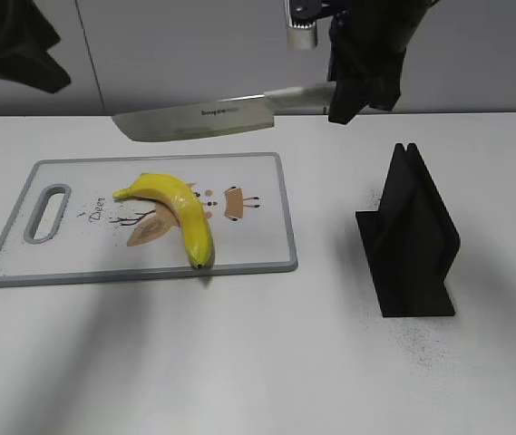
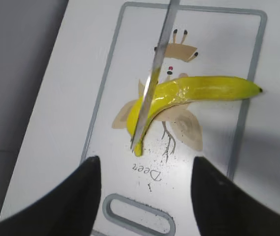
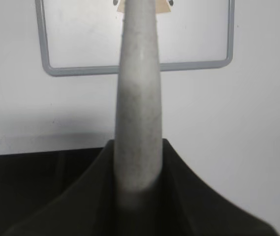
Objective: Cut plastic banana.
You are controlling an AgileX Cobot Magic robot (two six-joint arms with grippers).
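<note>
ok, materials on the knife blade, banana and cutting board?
Knife blade: looks like polished steel, mirror sheen with an etched mark. Banana: glossy yellow plastic, smooth with highlights. Cutting board: likely matte white plastic with a grey rim and printed deer art.

right hand (image 1: pixel 353 91): raised at top right, fingers clamped on knife handle | left hand (image 2: pixel 144 196): hovering high, fingers spread apart, holding nothing
</note>
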